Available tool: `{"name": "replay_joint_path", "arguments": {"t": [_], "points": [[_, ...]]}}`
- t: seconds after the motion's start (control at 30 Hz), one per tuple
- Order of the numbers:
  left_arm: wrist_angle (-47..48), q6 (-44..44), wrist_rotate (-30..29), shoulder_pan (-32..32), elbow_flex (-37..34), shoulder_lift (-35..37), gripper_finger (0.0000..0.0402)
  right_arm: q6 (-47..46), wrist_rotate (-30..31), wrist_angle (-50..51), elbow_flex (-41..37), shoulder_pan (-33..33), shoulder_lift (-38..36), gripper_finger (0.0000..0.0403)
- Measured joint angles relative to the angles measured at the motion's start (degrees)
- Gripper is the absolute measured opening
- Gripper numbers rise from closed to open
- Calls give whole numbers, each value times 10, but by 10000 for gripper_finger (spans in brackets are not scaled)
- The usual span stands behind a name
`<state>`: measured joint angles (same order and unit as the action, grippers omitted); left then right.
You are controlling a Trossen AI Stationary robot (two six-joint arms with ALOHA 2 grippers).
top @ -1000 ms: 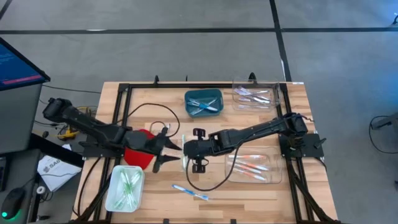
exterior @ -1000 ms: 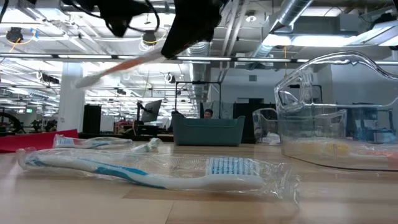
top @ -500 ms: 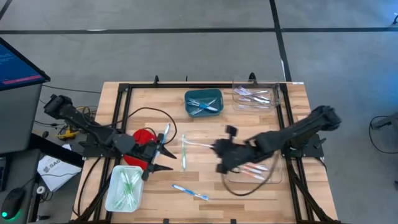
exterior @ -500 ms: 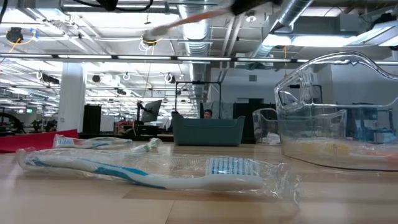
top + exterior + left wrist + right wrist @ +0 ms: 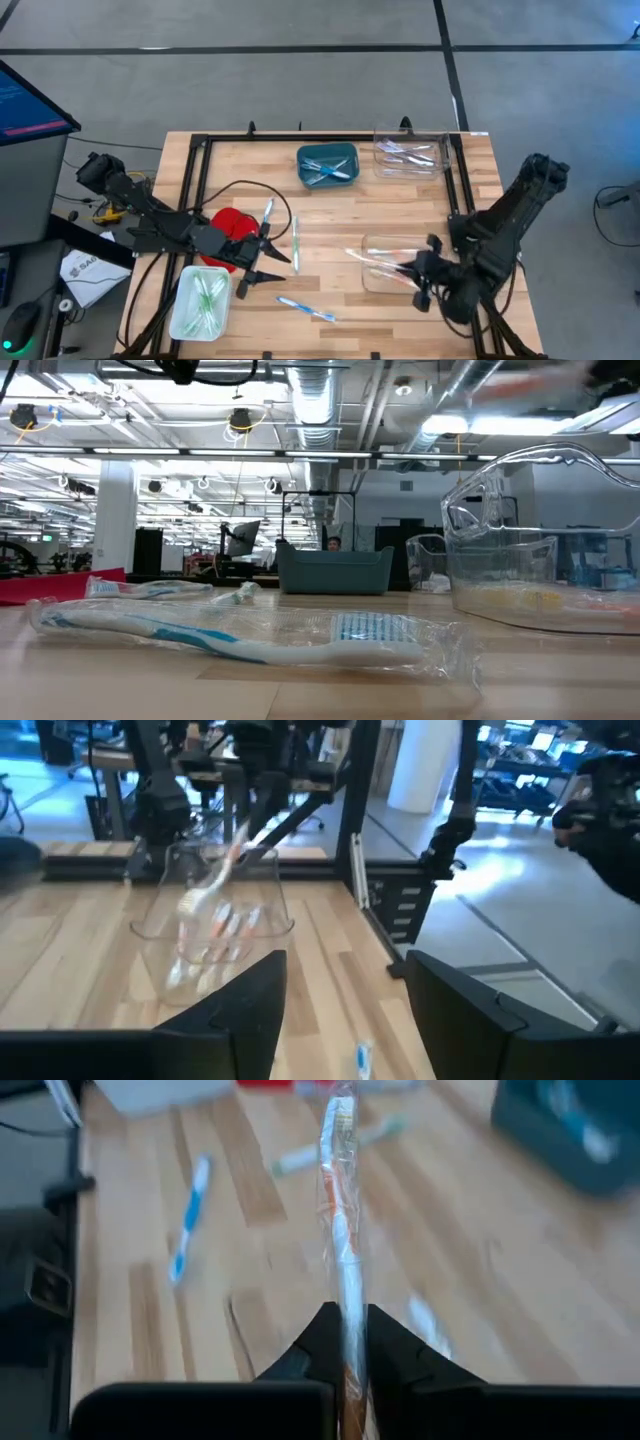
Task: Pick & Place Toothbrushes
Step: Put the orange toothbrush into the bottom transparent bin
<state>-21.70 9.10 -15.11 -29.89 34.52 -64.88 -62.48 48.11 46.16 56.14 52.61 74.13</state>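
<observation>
My right gripper hangs over the clear near-right tray and is shut on an orange-and-white toothbrush in a clear wrapper. My left gripper stands open above the table beside the red tray, touching nothing. A green toothbrush and a blue one lie flat on the wood, and a third lies by the red tray. In the low view the wrapped blue toothbrush fills the foreground. Orange toothbrushes lie in the clear tray. My right gripper pinches the orange-and-white toothbrush by one end of its handle between the two fingers. The toothbrush runs straight out ahead of the fingers, along them, toward the table's left. It is lifted clear, tilted, with its far end lower and past the clear tray's left rim.
A teal bin with blue toothbrushes and a clear tray with pink-purple ones sit at the far edge. A pale container of green toothbrushes is near left. Black cables loop on the wood. A black frame borders the table.
My right gripper has swung from the table's middle toward the right and near edge, carrying the orange toothbrush until it is above the clear near-right tray. My left gripper has drawn back a little toward the near edge and stayed open.
</observation>
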Motion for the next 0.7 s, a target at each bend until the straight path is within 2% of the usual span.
{"name": "replay_joint_path", "arguments": {"t": [0.2,0.43,0.57,0.7], "points": [[-42,18,-1,-3,0,-39,199,-188,-41,89,0,61,67,16],[-64,19,-1,-9,0,-50,196,-327,-44,142,0,98,115,16],[-64,18,-1,-13,0,-50,196,-383,-78,168,0,103,128,16],[-65,17,-1,-13,0,-50,198,-382,-113,175,0,91,135,16]]}}
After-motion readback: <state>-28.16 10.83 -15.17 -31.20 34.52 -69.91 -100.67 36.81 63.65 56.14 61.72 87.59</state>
